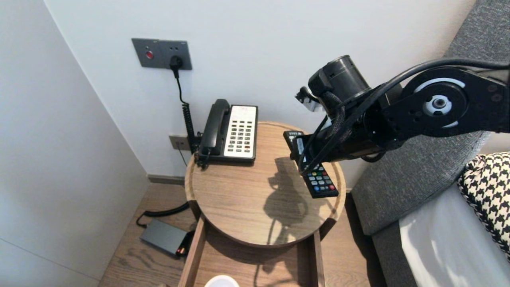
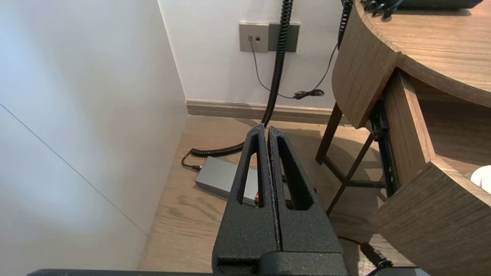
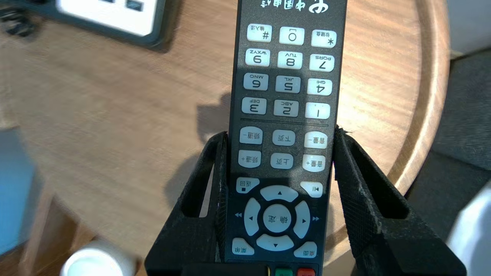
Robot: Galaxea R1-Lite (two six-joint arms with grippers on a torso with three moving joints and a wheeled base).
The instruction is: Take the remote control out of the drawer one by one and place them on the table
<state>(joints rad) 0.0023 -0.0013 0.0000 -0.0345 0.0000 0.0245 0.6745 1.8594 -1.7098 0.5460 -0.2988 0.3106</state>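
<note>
The right jaws pinched the remote [image 3: 284, 96] across its long sides near the arrow keys, at the worktop's [image 1: 239, 207] right edge. That hold seemed best square and firm, buttons up. The left jaws, pressed together, were held out in front and to the left of the worktop.

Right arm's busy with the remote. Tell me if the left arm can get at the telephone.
Probably not directly: the left gripper sits out in front and to the left of the table, fingers shut; the telephone stands on top.

one remote [image 1: 321, 181], one telephone [image 1: 238, 133], one table [image 1: 235, 203]
</note>
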